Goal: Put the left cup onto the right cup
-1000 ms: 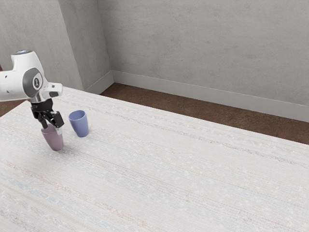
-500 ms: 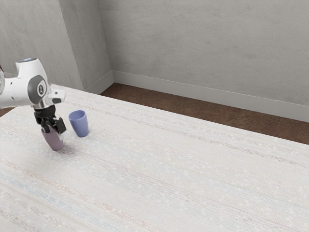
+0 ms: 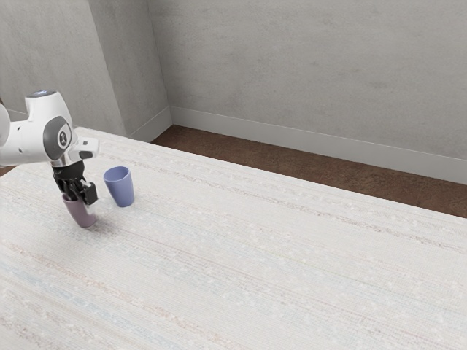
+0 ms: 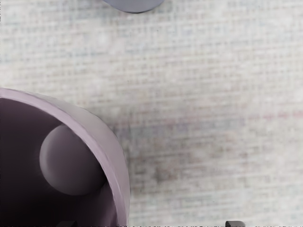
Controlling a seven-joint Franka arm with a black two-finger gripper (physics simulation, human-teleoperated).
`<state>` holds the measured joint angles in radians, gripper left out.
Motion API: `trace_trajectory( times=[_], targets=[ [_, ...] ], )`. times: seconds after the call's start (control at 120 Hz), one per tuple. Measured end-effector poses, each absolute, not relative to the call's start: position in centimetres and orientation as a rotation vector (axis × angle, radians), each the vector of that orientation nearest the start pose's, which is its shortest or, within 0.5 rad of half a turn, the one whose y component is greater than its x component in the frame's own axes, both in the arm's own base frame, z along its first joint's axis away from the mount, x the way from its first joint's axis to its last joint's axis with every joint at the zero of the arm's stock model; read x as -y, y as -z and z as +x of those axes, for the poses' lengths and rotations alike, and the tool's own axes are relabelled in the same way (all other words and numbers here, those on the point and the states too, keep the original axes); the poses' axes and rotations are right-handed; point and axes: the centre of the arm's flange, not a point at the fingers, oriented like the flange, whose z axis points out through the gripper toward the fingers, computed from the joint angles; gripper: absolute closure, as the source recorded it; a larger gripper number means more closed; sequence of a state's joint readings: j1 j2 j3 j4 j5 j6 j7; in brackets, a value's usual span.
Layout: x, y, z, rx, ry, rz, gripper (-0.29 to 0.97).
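So far nothing is stacked. The gripper (image 3: 76, 194) is low over the mauve cup (image 3: 80, 213), fingers apart astride its rim wall, not clamped. That cup stands on the table (image 3: 292, 277), just beside the blue cup (image 3: 119, 186). Grasp, lift and placing are left.

The table (image 3: 277, 262) has a pale, matt top with a fine streaked grain, like whitewashed wood, slightly rough. The mauve cup (image 3: 80, 214) looks like smooth matt plastic, with a soft sheen inside; the blue cup (image 3: 119, 187), at its 2 o'clock, looks the same. The arm (image 3: 29, 138) has a smooth white shell.
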<state>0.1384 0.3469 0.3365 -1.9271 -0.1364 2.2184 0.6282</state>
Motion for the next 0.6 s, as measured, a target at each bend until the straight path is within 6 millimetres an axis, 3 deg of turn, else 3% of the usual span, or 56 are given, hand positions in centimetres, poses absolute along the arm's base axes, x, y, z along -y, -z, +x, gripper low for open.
trace_trajectory(
  times=[0.6],
  targets=[
    [-28.3,-31.5,54.2,-0.106,-0.064,-3.149,0.54]
  ],
)
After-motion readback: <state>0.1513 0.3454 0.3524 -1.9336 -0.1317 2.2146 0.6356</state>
